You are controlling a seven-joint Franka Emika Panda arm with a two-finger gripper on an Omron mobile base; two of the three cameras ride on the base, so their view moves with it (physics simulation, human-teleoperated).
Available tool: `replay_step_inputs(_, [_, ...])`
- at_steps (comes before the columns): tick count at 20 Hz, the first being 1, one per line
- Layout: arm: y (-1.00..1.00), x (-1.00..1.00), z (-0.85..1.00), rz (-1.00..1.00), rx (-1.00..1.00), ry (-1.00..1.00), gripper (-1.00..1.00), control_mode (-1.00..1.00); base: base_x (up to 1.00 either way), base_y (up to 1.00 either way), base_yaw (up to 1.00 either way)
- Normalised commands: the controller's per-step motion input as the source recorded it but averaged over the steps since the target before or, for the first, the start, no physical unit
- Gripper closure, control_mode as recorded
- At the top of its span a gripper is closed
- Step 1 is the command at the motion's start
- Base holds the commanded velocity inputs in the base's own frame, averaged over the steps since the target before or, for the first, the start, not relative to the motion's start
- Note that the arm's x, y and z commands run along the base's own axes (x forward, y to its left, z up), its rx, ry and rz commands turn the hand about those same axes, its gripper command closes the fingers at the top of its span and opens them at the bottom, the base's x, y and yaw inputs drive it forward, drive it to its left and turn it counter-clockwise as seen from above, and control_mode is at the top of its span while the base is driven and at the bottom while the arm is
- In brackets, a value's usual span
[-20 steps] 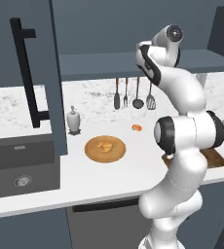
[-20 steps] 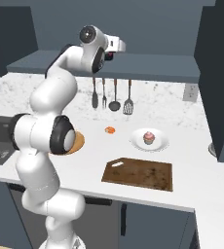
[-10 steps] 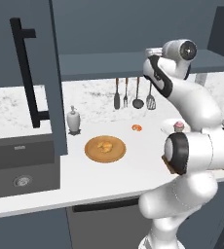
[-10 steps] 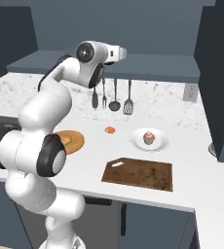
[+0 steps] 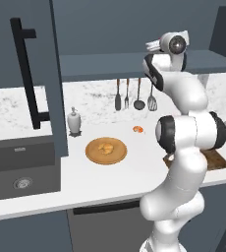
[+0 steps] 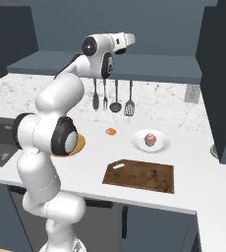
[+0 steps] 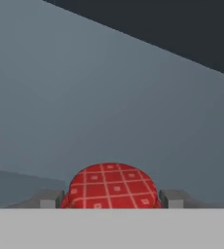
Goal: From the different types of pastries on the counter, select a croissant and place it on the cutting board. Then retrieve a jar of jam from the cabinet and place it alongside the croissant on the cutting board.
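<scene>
Swung rightward since before, the pincer brackets a red-checked jar top, grip uncertain; no legible writing

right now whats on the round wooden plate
The croissant lies on the round tan plate, near its middle. In the right base view the arm covers most of that plate.

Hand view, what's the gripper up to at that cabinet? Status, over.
Gripper straddling red checked jar, grip unconfirmed. Cutting board bare; croissant on round plate. Nothing blocking.
</scene>
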Motion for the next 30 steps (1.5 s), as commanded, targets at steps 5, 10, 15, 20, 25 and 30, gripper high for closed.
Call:
replay_step_inputs(5, [-0.20,0.23,0.85,-0.01,0.18,0.30,1.00,-1.00,0.00,0.00,0.00])
replay_step_inputs(10, [-0.30,-0.21,0.16,0.00,0.23,0.04,1.00,-1.00,0.00,0.00,0.00])
replay_step_inputs(15, [0.00,-0.37,-0.01,0.00,0.00,-0.13,1.00,-1.00,0.00,0.00,0.00])
replay_step_inputs(20, [0.00,-0.48,-0.01,0.00,0.00,-0.14,1.00,-1.00,0.00,0.00,0.00])
replay_step_inputs(25, [0.00,-1.00,-0.05,0.00,0.04,-0.01,1.00,-1.00,0.00,0.00,0.00])
replay_step_inputs(30, [-0.04,-1.00,0.03,0.00,0.09,0.01,1.00,-1.00,0.00,0.00,0.00])
